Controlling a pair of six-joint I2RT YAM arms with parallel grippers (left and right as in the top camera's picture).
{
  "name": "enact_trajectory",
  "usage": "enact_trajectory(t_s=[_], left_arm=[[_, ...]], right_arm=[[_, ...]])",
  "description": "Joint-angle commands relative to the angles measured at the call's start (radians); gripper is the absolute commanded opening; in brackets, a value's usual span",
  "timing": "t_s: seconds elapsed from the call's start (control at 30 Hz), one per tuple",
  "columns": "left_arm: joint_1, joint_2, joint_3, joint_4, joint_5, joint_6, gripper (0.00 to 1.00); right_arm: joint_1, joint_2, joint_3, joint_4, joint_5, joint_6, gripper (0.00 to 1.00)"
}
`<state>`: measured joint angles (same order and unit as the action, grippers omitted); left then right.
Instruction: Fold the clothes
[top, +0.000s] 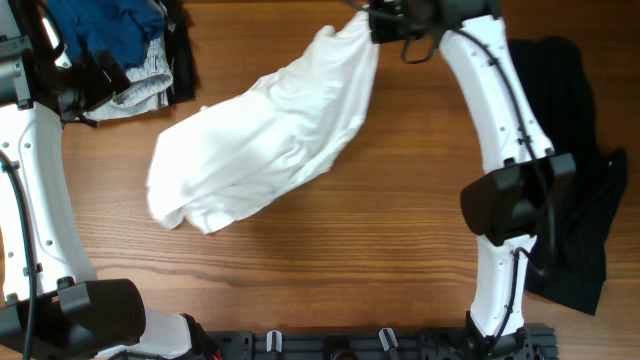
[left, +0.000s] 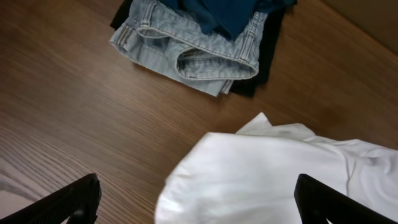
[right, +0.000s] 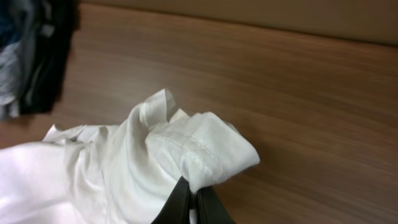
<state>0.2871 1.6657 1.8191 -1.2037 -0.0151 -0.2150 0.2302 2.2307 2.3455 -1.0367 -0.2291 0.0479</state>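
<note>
Overhead, we see the shirt lying crumpled, its upper right corner pinched by the right gripper. The right wrist view confirms it: jaws clamped tight on a hemmed fold. Only the left wrist view shows the left gripper clearly: jaws wide, holding nothing, near the shirt's edge. A pile lies up-left of the shirt and a black garment lies to its right.

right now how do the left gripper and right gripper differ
The left gripper is open and holds nothing; the right gripper is shut on the white shirt. The left gripper sits by the denim garment; the right gripper is at the shirt's far end. Both have dark fingers.
</note>
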Motion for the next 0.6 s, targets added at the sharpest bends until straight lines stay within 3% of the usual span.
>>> enact_trajectory(t_s=[0.0, 0.27, 0.33, 0.47, 0.57], left_arm=[[-0.042, 0.003, -0.002, 0.014, 0.026, 0.003, 1.0], [-0.212, 0.006, -0.002, 0.064, 0.022, 0.051, 1.0], [-0.225, 0.006, -0.002, 0.066, 0.022, 0.051, 1.0], [-0.224, 0.008, -0.002, 0.06, 0.023, 0.051, 1.0], [-0.227, 0.018, -0.003, 0.013, 0.026, 0.042, 1.0]], right_arm=[[-0.122, 0.01, 0.005, 0.022, -0.019, -0.045, 0.04], [-0.321, 0.005, 0.01, 0.129, -0.103, -0.048, 0.06], [-0.323, -0.013, 0.014, 0.078, -0.202, -0.048, 0.96], [-0.309, -0.089, 0.014, -0.168, -0.457, -0.047, 1.0], [-0.254, -0.093, 0.003, -0.367, -0.406, -0.067, 0.99]])
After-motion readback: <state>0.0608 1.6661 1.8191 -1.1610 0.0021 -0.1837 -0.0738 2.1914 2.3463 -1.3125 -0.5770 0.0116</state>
